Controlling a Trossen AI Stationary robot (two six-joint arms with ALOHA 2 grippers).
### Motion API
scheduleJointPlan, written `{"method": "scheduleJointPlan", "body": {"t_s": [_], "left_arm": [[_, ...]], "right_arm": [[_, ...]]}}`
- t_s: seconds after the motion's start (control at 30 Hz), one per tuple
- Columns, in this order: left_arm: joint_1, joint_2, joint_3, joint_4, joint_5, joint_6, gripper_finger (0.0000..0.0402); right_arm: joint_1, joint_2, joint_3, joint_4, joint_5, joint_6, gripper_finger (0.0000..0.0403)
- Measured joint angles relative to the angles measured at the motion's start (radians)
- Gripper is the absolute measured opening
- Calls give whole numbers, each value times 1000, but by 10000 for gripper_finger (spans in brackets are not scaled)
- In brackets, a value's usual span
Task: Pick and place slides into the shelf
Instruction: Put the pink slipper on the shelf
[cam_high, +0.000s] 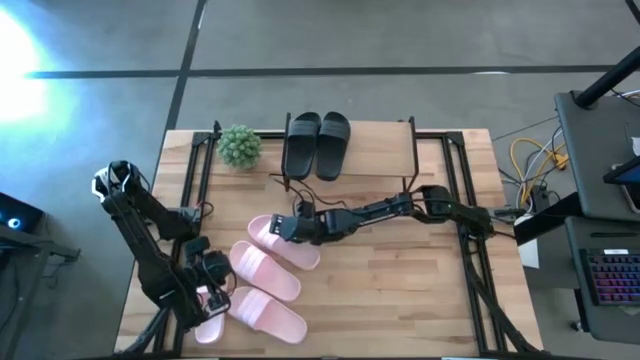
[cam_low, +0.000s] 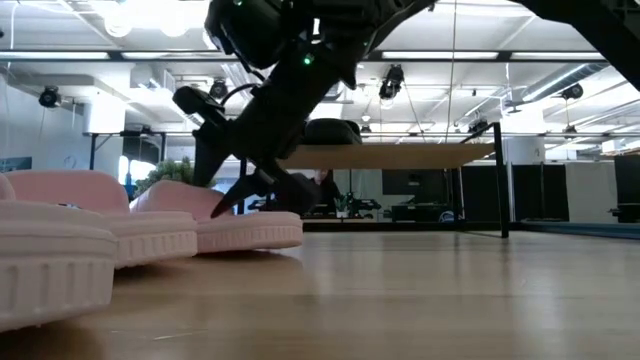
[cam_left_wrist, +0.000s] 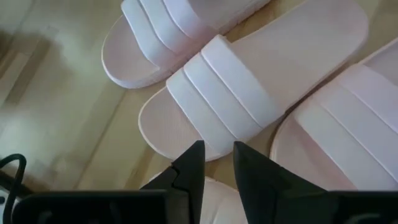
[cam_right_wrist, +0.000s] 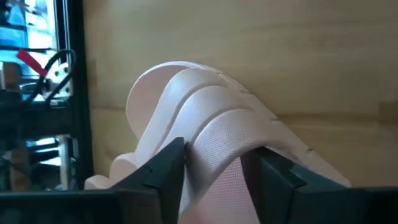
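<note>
- The shelf (cam_high: 400, 150) carried two black slides (cam_high: 317, 143) on its top plank, beyond the right gripper (cam_high: 288, 228).
- That gripper's fingers straddled a pink slide's (cam_high: 283, 240) strap, closing on it.
- The left gripper (cam_high: 208, 285), jaws slightly apart and empty, hung over the other pink slides (cam_high: 264, 290).

Left gripper (cam_high: 208, 283) hides fourth pink slide (cam_high: 209, 322).
</note>
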Motion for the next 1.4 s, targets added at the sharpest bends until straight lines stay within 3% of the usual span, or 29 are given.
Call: {"method": "scheduleJointPlan", "body": {"t_s": [0.3,0.53,0.73,0.87,0.97,1.07,1.3,1.4], "left_arm": [[1,-1,0,0,0,11,70],[1,-1,0,-22,0,12,70],[1,-2,0,-34,-6,12,70],[1,-2,0,-37,-10,12,70],[1,-2,-1,-42,-34,12,70],[1,-2,-1,-42,-55,12,70],[1,-6,-1,-41,-47,10,70],[1,-10,-1,-40,-34,9,70]], "right_arm": [[-12,2,-10,95,75,-33,86],[30,-36,3,74,100,-115,15],[134,-195,2,-297,279,-48,11],[238,-333,3,-655,496,257,11],[310,-396,4,-937,577,565,12],[326,-415,1,-1049,578,600,12],[240,-488,1,-1299,696,610,13],[176,-565,-54,-1291,747,600,13]]}}
